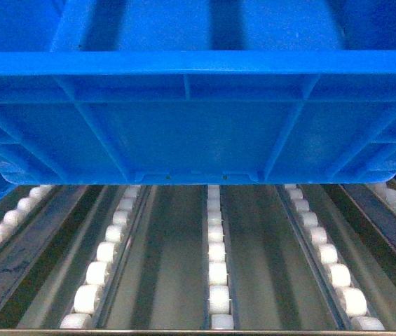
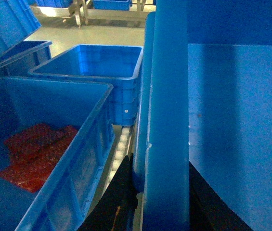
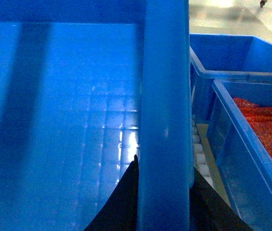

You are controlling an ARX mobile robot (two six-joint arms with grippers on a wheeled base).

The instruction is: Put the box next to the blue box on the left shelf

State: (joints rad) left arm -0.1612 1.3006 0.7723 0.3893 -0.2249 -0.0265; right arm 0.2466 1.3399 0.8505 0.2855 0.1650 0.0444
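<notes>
1. Left tool [image 2: 164,202]: dark fingers straddle and clamp the left rim of the box [image 1: 198,119].
2. Right tool [image 3: 163,202]: likewise clamped on the right rim.
3. Box sits over the left shelf [image 1: 215,280] rollers, between neighbouring blue crates [image 2: 54,139].

Left wrist: neighbouring crate [image 2: 54,159] holds red mesh-like material [image 2: 32,154]; empty crate [image 2: 95,72] behind it, pale floor [image 2: 92,36] and metal frame [image 2: 78,9] beyond. Right wrist: another crate with red contents [image 3: 265,130], plus a further crate [image 3: 232,53] behind it.
</notes>
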